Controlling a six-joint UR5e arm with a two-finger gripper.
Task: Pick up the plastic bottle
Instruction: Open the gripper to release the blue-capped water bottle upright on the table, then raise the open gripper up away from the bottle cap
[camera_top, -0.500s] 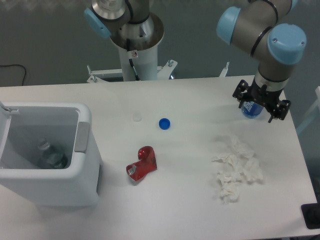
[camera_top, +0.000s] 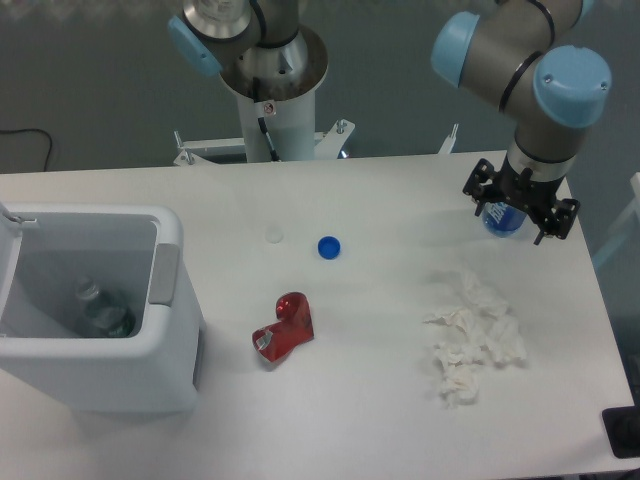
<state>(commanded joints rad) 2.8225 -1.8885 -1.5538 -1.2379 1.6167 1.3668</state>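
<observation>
Plastic bottle (camera_top: 503, 220) at far right of the table (camera_top: 380, 400), near the back edge, mostly hidden under the gripper (camera_top: 519, 214); only a blue-tinted lower part shows, so its long axis and pointing direction cannot be read for certain. It looks small, translucent blue. Gripper sits directly over it, dark fingers either side; whether they press the bottle or stand off it cannot be told. Counts: one blue cap (camera_top: 329, 246), one small whitish disc (camera_top: 274, 235) just left of it, one crushed red item (camera_top: 284, 327) mid-table, one heap of crumpled white tissue (camera_top: 472, 338), one white bin (camera_top: 90, 300) at left holding one clear greyish bottle (camera_top: 103, 312).
</observation>
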